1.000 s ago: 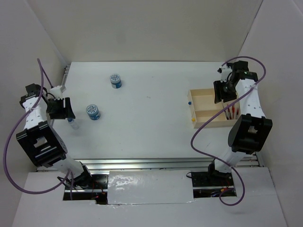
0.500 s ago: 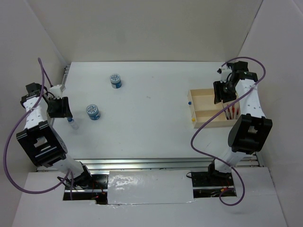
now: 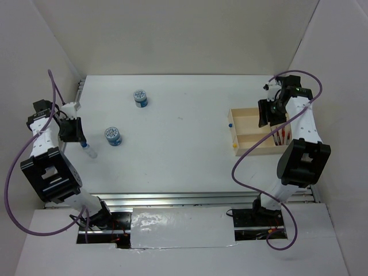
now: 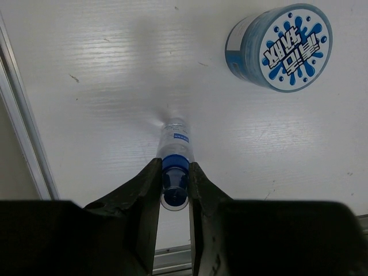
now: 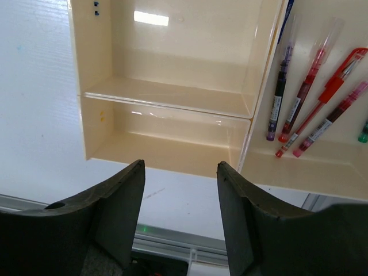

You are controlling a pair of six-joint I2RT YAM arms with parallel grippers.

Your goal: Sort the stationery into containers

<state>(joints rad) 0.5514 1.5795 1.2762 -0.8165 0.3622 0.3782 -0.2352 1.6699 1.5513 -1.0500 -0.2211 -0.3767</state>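
Observation:
My left gripper (image 4: pixel 174 179) is shut on the blue end of a clear bottle (image 4: pixel 175 150), whose far tip touches the table; in the top view the bottle (image 3: pixel 89 150) sticks out of the left gripper (image 3: pixel 79 140) near the table's left edge. Two blue-and-white tubs stand on the table, one (image 3: pixel 112 136) just right of the bottle, also in the left wrist view (image 4: pixel 280 47), one (image 3: pixel 140 98) farther back. My right gripper (image 5: pixel 181 172) is open and empty over the beige tray (image 5: pixel 167 99) at the right (image 3: pixel 244 115). Several pens (image 5: pixel 313 98) lie in its right compartment.
An aluminium rail (image 4: pixel 23 132) runs along the table's left edge close to the left gripper. The tray's two near compartments (image 5: pixel 172 57) hold nothing. White walls enclose the table on three sides.
My left gripper has closed on the bottle. The right arm has hardly moved.

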